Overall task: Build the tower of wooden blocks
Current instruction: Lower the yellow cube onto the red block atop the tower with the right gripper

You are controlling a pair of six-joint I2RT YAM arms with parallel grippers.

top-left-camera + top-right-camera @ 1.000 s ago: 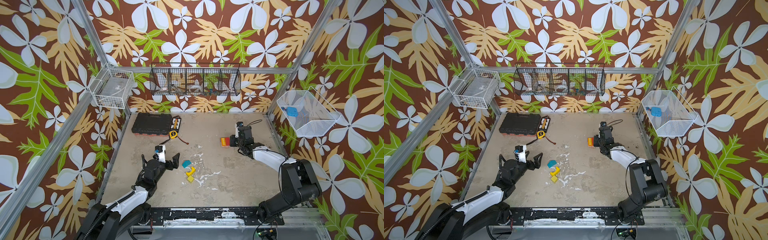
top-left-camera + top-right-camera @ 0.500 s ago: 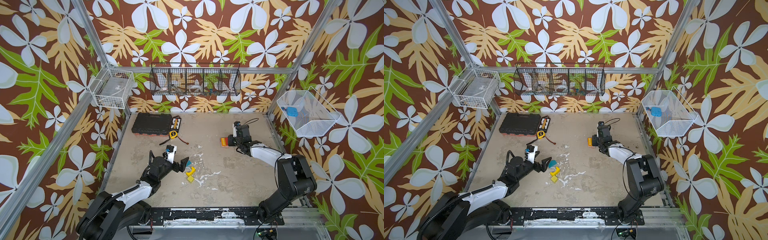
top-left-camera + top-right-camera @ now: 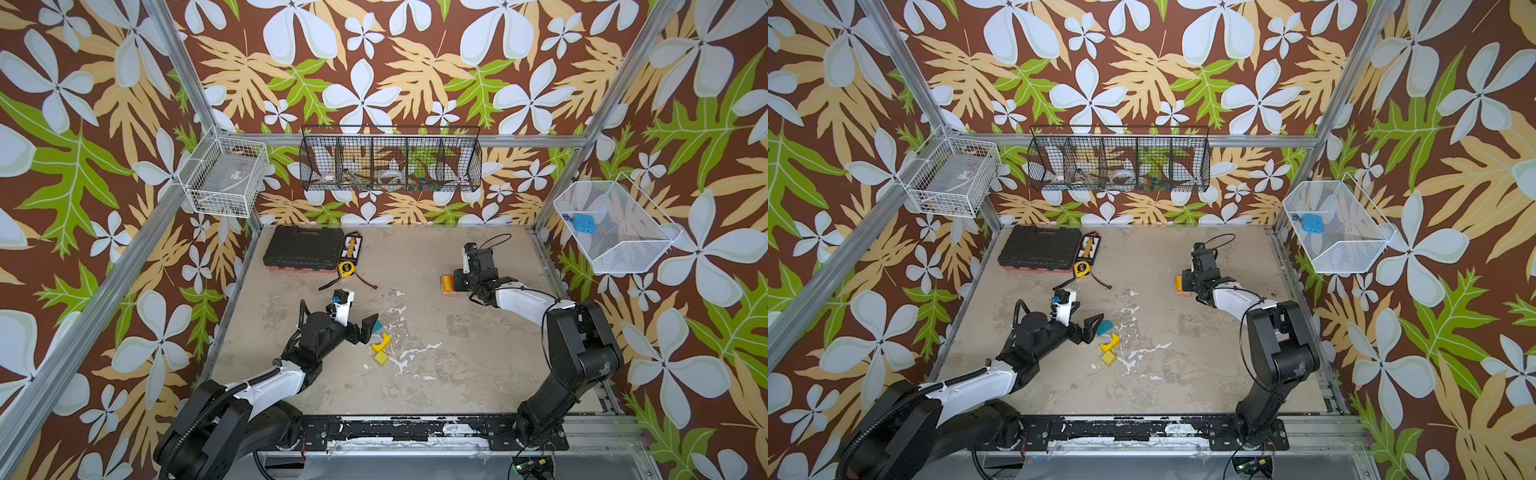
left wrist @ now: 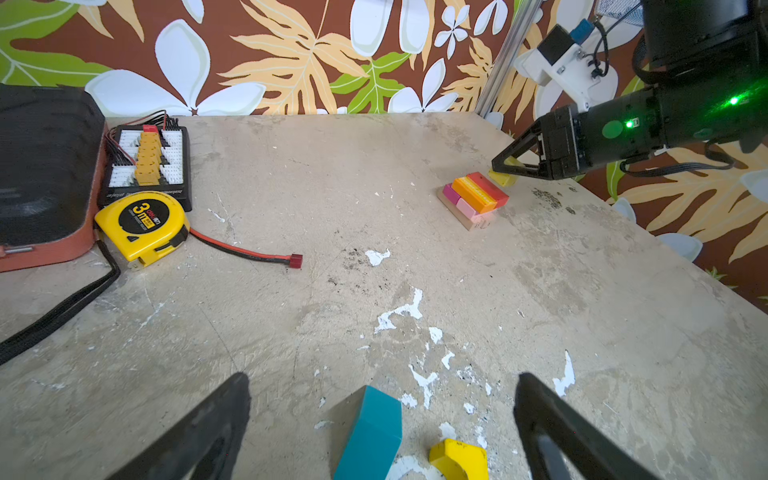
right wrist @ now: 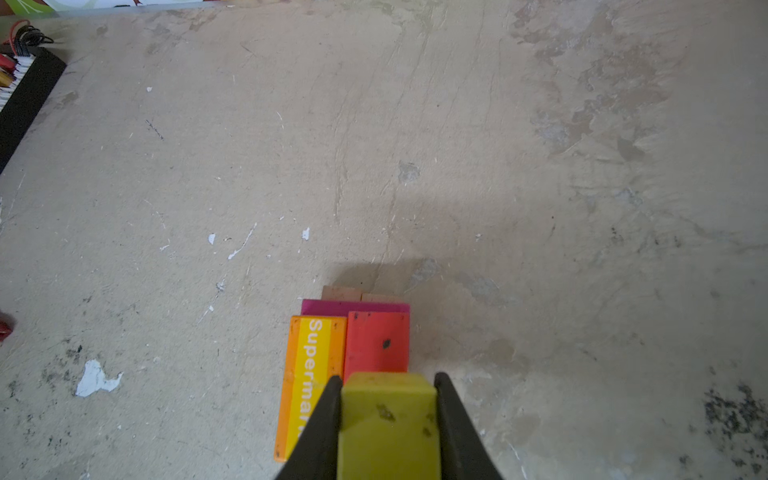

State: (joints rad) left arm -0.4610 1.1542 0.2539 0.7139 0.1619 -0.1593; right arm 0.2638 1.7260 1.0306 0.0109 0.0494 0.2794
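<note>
A: Which step is in hand?

B: A placing step, it would be judged. A yellow-green block (image 5: 388,424) is clamped between the jaws of the right gripper (image 5: 388,378) and is held at one end of the tower (image 4: 473,199), close to the red block (image 5: 376,345) and the orange block (image 5: 309,374) that make up its top layer.

A: How much of the tower is seen?

B: Three low layers. The tan planks (image 5: 361,294) are laid on the table (image 4: 374,187), a magenta block (image 5: 353,308) and a pink block (image 4: 465,208) are set on them, and the red and orange pair is set above. The tower is found toward the far right of the table. The work is judged to be well under way.

A: And the left gripper (image 4: 383,380)?

B: It is spread wide and nothing is held. A teal block (image 4: 370,432) is framed between its fingers. A yellow arch (image 4: 459,459) lies just beside that, and a small yellow cube (image 3: 379,358) lies near it. All three are well apart from the tower.

A: What is called for next?

B: The held block should be centred over the red and orange pair, lowered flat, and released only once it is borne. Whether it is already above them or just beside cannot be told. On the left, the teal block should be closed on squarely, so that the arch is not nudged.
</note>
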